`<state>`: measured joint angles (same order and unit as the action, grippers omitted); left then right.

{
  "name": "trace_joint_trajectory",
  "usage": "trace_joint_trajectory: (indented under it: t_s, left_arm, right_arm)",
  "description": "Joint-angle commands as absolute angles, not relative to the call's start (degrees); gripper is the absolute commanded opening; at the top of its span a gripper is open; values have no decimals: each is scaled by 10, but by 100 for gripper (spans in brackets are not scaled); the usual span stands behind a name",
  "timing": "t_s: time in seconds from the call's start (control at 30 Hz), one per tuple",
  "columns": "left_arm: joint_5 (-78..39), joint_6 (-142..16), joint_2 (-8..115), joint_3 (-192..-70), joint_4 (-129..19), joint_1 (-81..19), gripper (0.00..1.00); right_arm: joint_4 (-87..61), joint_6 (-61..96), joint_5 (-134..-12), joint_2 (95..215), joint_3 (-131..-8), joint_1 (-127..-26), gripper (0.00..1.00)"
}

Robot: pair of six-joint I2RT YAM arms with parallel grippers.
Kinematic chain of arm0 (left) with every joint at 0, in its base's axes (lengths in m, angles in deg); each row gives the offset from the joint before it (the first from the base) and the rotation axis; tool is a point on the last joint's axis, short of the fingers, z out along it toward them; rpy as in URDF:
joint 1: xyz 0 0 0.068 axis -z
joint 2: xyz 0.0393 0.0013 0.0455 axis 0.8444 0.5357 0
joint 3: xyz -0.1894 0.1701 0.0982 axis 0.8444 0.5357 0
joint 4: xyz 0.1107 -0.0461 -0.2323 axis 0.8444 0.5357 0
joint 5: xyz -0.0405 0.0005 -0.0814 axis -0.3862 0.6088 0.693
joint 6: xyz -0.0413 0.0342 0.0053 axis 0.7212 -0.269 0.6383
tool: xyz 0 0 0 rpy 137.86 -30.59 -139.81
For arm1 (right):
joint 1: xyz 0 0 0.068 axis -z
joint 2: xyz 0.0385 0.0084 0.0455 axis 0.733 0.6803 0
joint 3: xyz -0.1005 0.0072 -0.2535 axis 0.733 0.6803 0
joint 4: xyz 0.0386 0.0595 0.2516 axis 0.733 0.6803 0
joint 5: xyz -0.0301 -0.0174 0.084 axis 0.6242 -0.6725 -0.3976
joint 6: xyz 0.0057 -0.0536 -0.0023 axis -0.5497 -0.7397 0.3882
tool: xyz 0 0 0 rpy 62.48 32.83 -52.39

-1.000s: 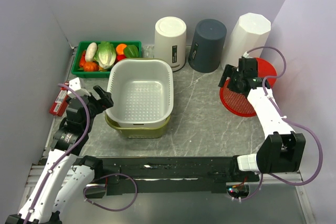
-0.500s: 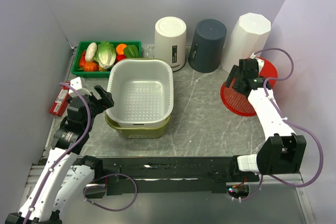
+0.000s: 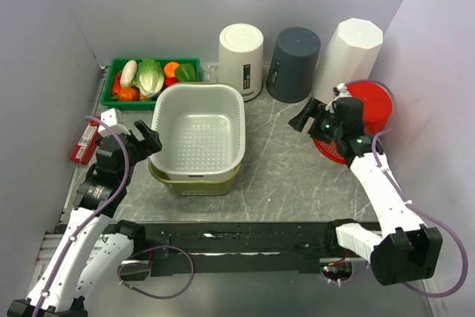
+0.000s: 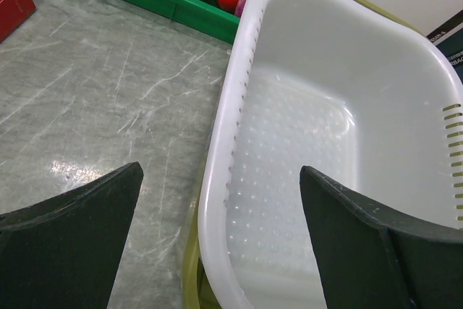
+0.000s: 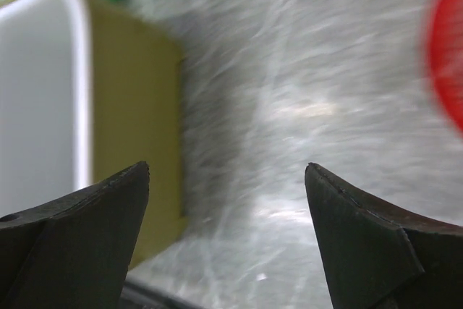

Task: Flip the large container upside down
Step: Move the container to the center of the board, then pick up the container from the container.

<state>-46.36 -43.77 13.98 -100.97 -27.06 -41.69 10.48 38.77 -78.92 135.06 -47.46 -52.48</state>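
Top cam: the large container, a white holey basket, sits upright, nested in an olive tub on the counter. The left pincer is at its left rim. The right pincer is well off to the right by a red sieve.

Left wrist: the left pincer is spread wide, straddling the rim and gripping nothing.

Right wrist: blurry, but the right pincer is wide open and empty.

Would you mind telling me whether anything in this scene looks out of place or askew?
Only the red strainer on the far right: it seems turned upside down rather than standing upright. Nothing looks spilled or damaged.
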Motion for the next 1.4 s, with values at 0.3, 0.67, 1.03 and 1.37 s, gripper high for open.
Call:
trace_joint_trajectory:
  t_s: [0.3,0.67,1.03,1.37]
  left_arm:
    - [-457,-444,144,-1015,-289,-419,96]
    - [-459,-445,145,-1015,-289,-419,96]
    - [-459,-445,145,-1015,-288,-419,96]
    - [-458,-444,145,-1016,-288,-419,96]
  right_arm:
    - [-65,526,-920,1424,-457,-700,84]
    - [-121,564,-939,1519,-482,-788,72]
    - [-33,532,-840,1520,-521,-827,64]
    - [27,500,-746,1508,-565,-861,51]
